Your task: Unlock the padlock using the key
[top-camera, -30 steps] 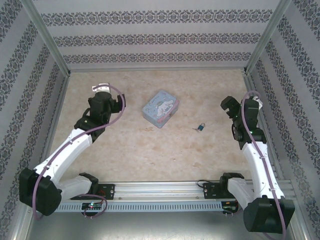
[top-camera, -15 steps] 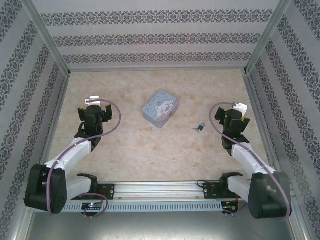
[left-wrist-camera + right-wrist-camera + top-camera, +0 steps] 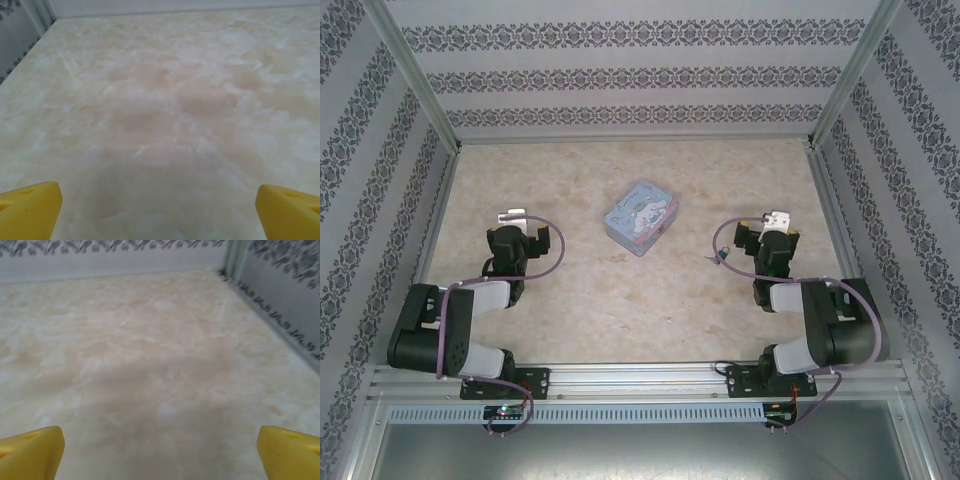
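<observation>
Left jaws and right jaws both spread wide, holding nothing, low over the bare desk. The padlock lies on the desk just beside the right jaws, apart from the tin box; the small key sticks out to the left of the padlock. Probably best: right jaws clamp the padlock body squarely, keyhole left exposed.

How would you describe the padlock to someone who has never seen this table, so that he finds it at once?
Start from the light blue tin in the middle of the marble table. The padlock lies to its right and slightly nearer, between the tin and the right arm. It is a tiny dark teal-grey object, far smaller than the tin.
</observation>
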